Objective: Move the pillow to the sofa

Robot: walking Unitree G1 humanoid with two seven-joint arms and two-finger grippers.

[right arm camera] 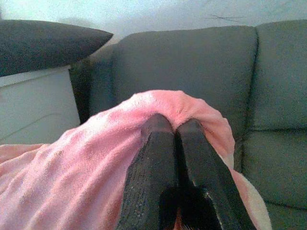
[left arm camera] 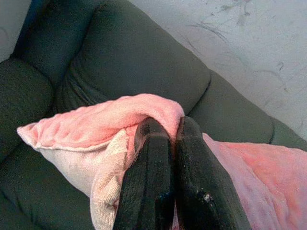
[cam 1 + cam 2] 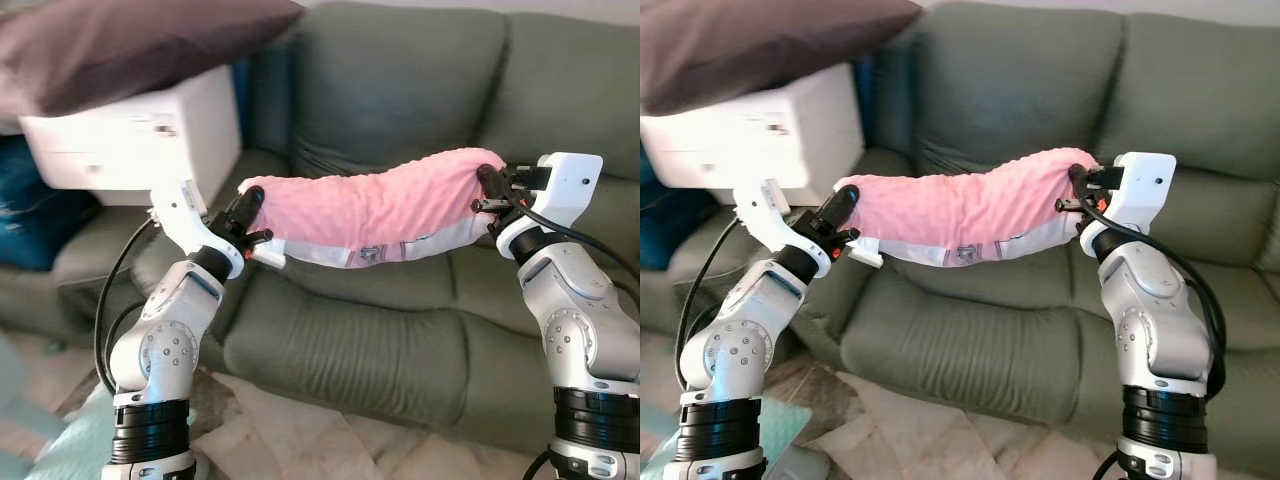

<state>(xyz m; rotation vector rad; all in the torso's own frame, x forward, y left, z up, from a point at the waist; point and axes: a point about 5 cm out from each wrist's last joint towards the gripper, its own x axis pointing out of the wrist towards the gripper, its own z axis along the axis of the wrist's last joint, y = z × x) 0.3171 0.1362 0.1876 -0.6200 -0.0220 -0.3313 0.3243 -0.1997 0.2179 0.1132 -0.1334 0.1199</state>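
A dark green cushioned couch [image 3: 400,300] fills the room ahead, a white box [image 3: 140,135] topped by a dark cushion [image 3: 120,40] left, marble floor [image 3: 300,440] below.

Both silver arms raised, elbows bent, forearms angled up and inward toward each other. Left end effector [image 3: 252,203] at left end of pink pillow [image 3: 375,205], black fingers [image 2: 153,177] pressed together, pinching fabric. Left wrist tilted, white housing behind it. Right end effector [image 3: 487,183] at right end of pillow, fingers [image 1: 153,172] closed tight on fabric. Right wrist bent inward, white housing level, black cable looping down forearm. Both at about same height.
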